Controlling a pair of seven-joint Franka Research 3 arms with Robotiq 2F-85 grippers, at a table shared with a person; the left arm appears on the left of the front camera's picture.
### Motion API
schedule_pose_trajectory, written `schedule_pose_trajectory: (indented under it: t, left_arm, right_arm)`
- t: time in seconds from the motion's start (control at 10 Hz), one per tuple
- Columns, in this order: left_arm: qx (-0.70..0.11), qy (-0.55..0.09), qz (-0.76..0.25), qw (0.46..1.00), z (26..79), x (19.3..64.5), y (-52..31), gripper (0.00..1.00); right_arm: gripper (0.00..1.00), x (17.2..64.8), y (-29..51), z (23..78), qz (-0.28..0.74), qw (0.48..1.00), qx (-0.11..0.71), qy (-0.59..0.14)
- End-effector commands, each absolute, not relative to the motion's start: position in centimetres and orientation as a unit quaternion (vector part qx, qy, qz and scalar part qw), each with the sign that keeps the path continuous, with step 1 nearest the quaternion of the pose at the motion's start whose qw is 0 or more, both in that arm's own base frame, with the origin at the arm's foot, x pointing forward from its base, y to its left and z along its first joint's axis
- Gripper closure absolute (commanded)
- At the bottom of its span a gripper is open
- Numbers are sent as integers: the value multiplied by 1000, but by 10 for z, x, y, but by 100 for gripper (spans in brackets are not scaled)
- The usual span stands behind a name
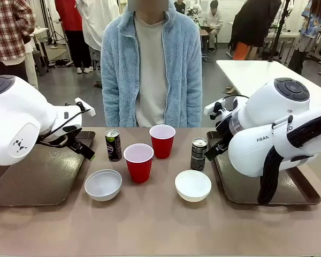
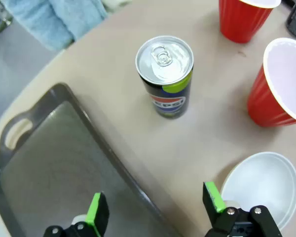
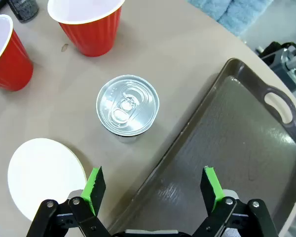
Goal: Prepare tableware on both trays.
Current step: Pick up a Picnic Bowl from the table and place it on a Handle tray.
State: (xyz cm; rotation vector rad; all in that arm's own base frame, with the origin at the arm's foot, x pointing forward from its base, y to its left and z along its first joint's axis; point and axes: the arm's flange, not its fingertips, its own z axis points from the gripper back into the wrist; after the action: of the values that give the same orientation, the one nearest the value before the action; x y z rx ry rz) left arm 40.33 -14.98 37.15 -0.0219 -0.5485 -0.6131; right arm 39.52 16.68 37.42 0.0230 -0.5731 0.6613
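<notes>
Left end effector [image 2: 155, 205]: fingers wide apart, empty, over the left tray [image 1: 37, 182] rim. Left can [image 2: 164, 74] upright on the table [image 1: 150, 225] at its 12 o'clock.

Right end effector [image 3: 152, 190]: wide, empty, above the right tray [image 1: 239, 188] edge. Right can [image 3: 128, 104] at its 11 o'clock.

Near cup [image 1: 138, 163] and far cup [image 1: 162, 140] stand between the cans. Left bowl [image 1: 103, 184] at 7 o'clock of the near cup, right bowl [image 1: 193, 185] at 4. All tableware sits off the trays.

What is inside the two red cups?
Only white inner walls show in the near red cup and far red cup; their bottoms are hidden by the rims.
</notes>
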Motion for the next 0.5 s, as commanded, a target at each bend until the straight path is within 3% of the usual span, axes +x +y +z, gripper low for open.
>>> schedule_pose_trajectory:
  t: [0.0,0.4]
  left_arm:
    - [-11,-267,-298,916,372,403,-150,0]
    - [-11,-267,-298,916,372,403,-150,0]
  right_arm:
    - [0,395,167,374,320,906,11,-277]
    - [0,395,167,374,320,906,11,-277]
